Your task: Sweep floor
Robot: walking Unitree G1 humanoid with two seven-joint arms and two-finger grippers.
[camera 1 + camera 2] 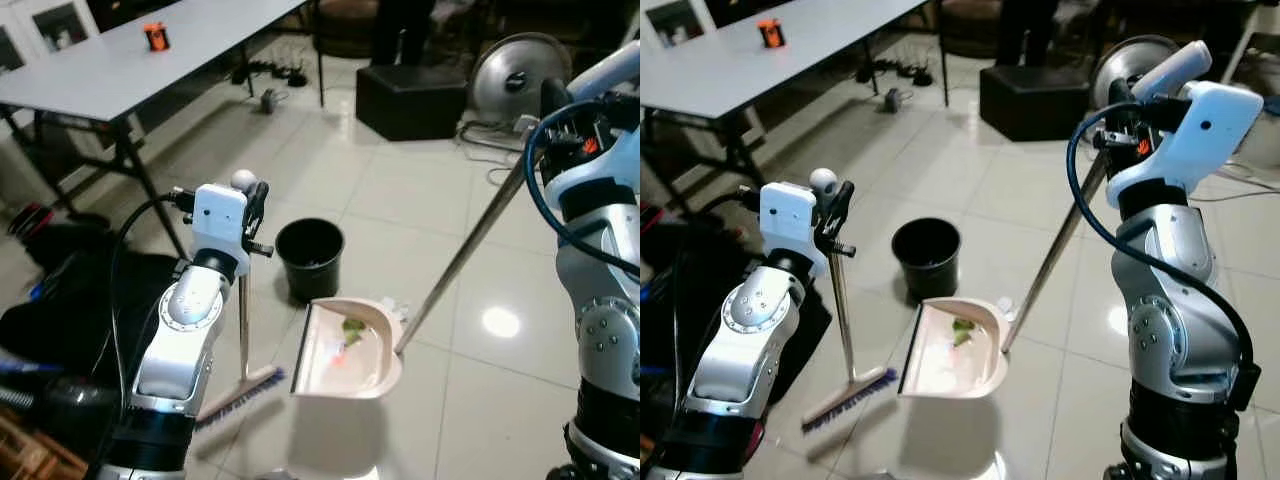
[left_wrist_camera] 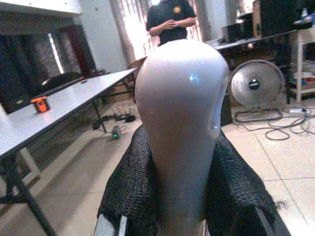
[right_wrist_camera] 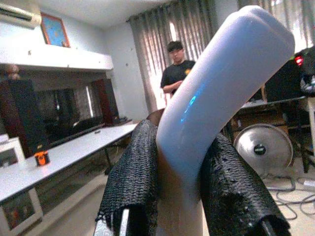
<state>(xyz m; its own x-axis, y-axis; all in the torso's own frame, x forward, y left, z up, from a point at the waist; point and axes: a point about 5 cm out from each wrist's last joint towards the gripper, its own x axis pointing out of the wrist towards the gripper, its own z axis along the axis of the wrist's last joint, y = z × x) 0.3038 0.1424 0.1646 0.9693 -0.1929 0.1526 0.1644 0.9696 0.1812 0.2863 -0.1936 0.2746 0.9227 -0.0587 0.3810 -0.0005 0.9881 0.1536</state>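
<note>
Person's (image 2: 172,19) head cut off by picture edge

both claws clamped (arms raised)

Bright window backlight (floor glare), slightly soft.

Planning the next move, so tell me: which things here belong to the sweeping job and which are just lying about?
Job:
broom, in left gripper
dustpan holding green scrap, handle in right gripper
black bin

Lying about:
table with orange object
fan
floor cables
</note>
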